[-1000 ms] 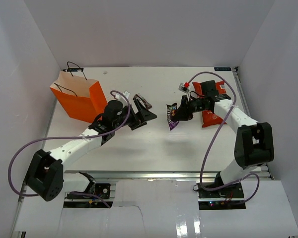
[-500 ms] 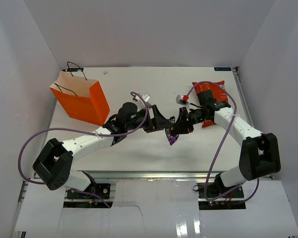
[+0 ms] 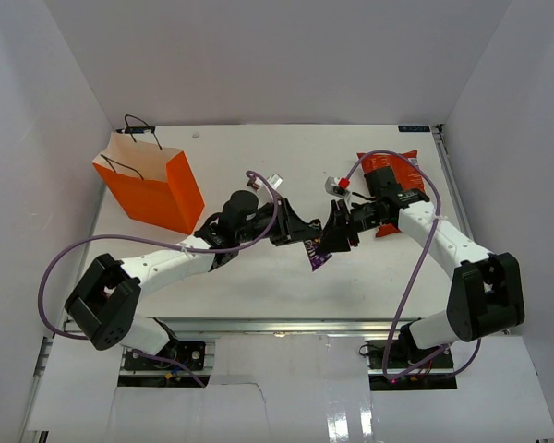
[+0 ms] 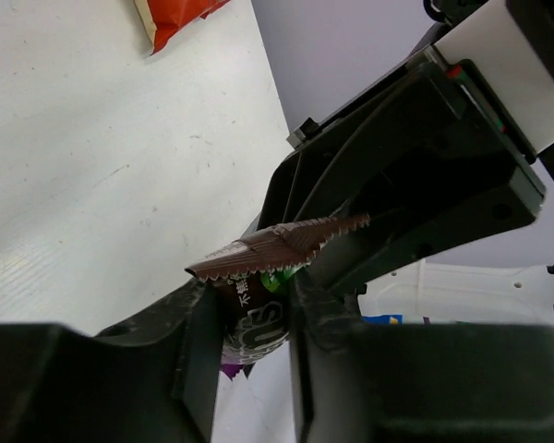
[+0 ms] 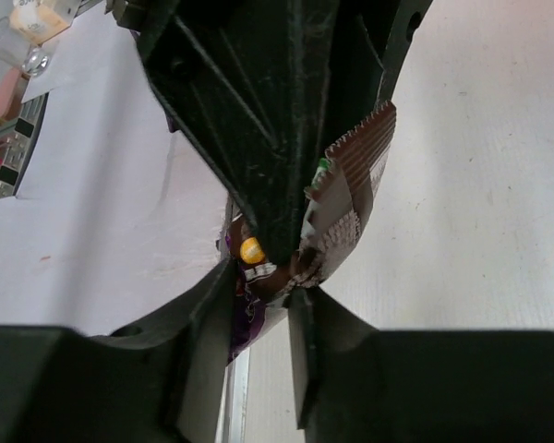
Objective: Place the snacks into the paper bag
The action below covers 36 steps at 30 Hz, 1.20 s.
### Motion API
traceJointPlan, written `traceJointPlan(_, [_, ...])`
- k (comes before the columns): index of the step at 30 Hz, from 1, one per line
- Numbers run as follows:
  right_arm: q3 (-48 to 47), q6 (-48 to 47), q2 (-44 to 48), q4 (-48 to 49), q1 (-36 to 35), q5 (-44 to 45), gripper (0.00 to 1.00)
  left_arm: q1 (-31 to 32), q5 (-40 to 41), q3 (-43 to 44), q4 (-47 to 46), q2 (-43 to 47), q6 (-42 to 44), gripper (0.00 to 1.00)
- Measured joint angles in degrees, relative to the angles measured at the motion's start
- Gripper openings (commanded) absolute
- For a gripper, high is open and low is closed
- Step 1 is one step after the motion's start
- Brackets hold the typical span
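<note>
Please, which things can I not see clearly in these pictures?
- Inside of the paper bag: top view, its own walls hide it.
- The crisp packet: top view, the right arm lies across it.
- The dark wrapper print: left wrist view, blurred and half covered by the left tool.
- Whether the left tool really clamps the wrapper: contact not visible.

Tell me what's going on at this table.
Both arms meet in the middle over one snack. The right gripper and the left gripper each appear closed on the same dark purple-brown wrapper, held above the table, which looks like a handover. The orange paper bag stands upright at the far left, and the red-orange crisp packet lies at the far right, not yet bagged.
</note>
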<state>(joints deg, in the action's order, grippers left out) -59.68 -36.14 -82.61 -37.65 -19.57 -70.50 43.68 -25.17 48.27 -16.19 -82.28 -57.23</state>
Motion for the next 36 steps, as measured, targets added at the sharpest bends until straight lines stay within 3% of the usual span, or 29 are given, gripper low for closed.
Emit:
traceJointPlan(2, [0.0,0.07,0.52,-0.07,0.0,0.09,0.49,-0.02,0.15,0.02,-0.04,0.0,-0.07,0.32])
traceJointPlan(4, [0.0,0.17,0.83,-0.28,-0.04,0.24,0.54,-0.07,0.37,0.13,-0.09,0.04,0.24,0.24])
traceJointPlan(11, [-0.33,0.2,1.16,-0.44,-0.07,3.54,0.66,-0.35,2.89,0.22,3.98,3.02,2.62,0.21])
traceJointPlan(16, [-3.02,-0.81,1.53,-0.57,-0.09,10.19,0.68,-3.19,8.96,4.55,18.1,8.87,8.33,0.2])
traceJointPlan(22, [-5.79,-1.75,6.16,3.32,-0.09,22.51,0.68,-14.73,19.02,17.53,35.28,15.58,16.83,0.19])
traceJointPlan(27, [-5.81,-0.13,9.14,9.84,-0.09,28.63,0.68,-25.97,27.89,33.62,44.65,14.4,24.09,0.19])
traceJointPlan(31, [-5.33,1.75,9.03,12.74,-0.09,30.05,0.68,-34.53,30.8,43.15,47.23,9.94,28.81,0.19])
traceJointPlan(36, [-3.85,2.91,9.03,14.27,-0.09,30.75,0.68,-40.96,31.39,47.01,49.09,3.67,32.54,0.19])
